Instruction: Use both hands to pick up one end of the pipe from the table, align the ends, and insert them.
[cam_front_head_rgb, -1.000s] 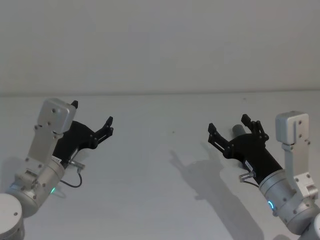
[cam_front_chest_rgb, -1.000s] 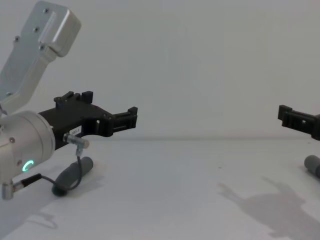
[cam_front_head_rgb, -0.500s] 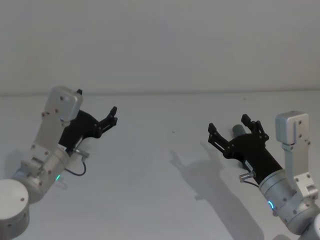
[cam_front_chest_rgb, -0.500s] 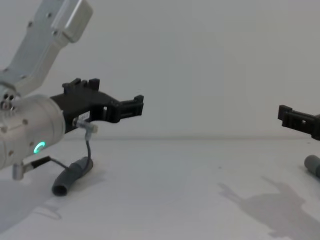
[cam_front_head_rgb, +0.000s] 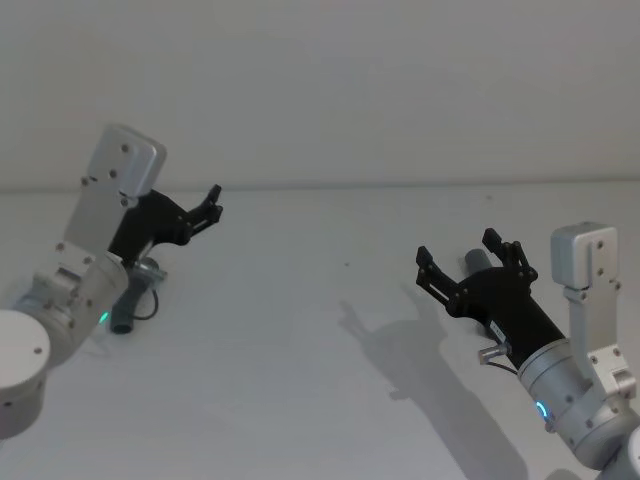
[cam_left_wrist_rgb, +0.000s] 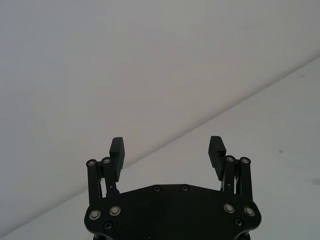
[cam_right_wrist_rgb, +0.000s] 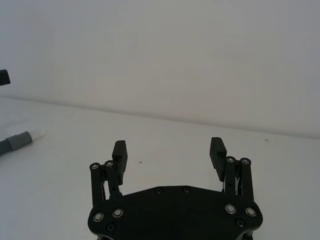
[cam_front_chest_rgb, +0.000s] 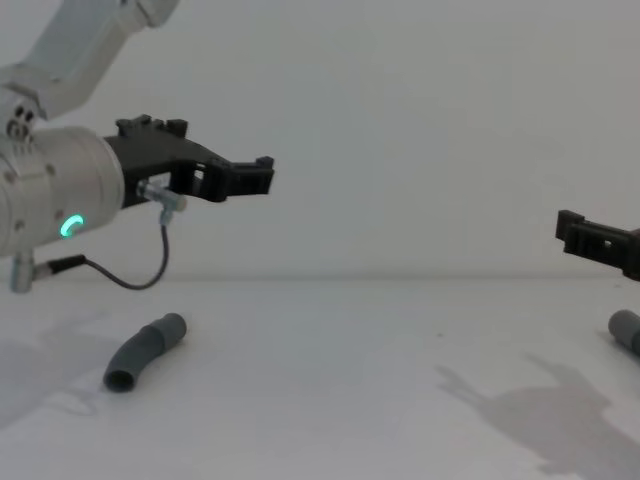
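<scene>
We hover our left gripper (cam_front_head_rgb: 212, 203) at nine o'clock and right gripper (cam_front_head_rgb: 456, 250) at three, jaws wide open and empty, over the desk (cam_front_head_rgb: 300, 340).

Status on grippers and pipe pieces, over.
Left gripper open, raised, empty. Right gripper open, above right pipe piece. Left pipe piece on table, untouched.
</scene>
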